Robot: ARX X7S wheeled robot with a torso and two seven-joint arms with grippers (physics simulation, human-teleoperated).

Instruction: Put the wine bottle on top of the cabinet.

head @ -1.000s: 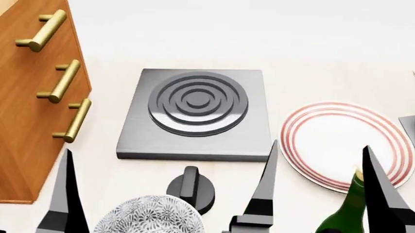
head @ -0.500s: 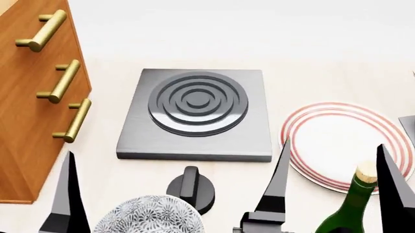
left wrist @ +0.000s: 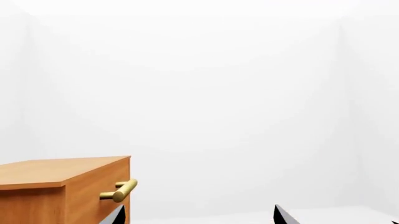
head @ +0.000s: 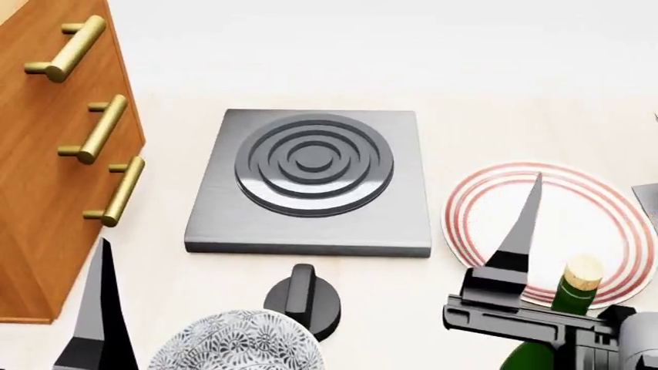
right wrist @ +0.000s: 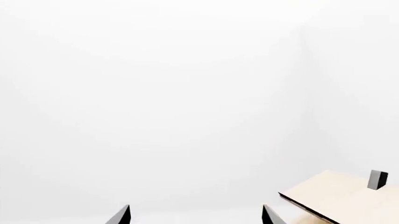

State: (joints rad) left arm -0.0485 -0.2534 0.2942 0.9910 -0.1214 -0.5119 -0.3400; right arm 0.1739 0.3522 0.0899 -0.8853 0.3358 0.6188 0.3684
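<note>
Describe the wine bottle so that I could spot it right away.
Start from the big grey square hob in the middle of the pale table, then look right to the white plate with red rings. At that plate's near edge stands the wine bottle, behind the right gripper. It alone is dark green glass, with a tan cork.

No readable text, labels, brands, numbers or signs anywhere. Wine bottle (head: pixel 569 301) at 5 o'clock in head view: only cork and green neck visible, label out of view. Cabinet (head: pixel 41 154) at 9 o'clock: plain wood, bare handles. Plate (head: pixel 606 208) has red rings only, no lettering.
</note>
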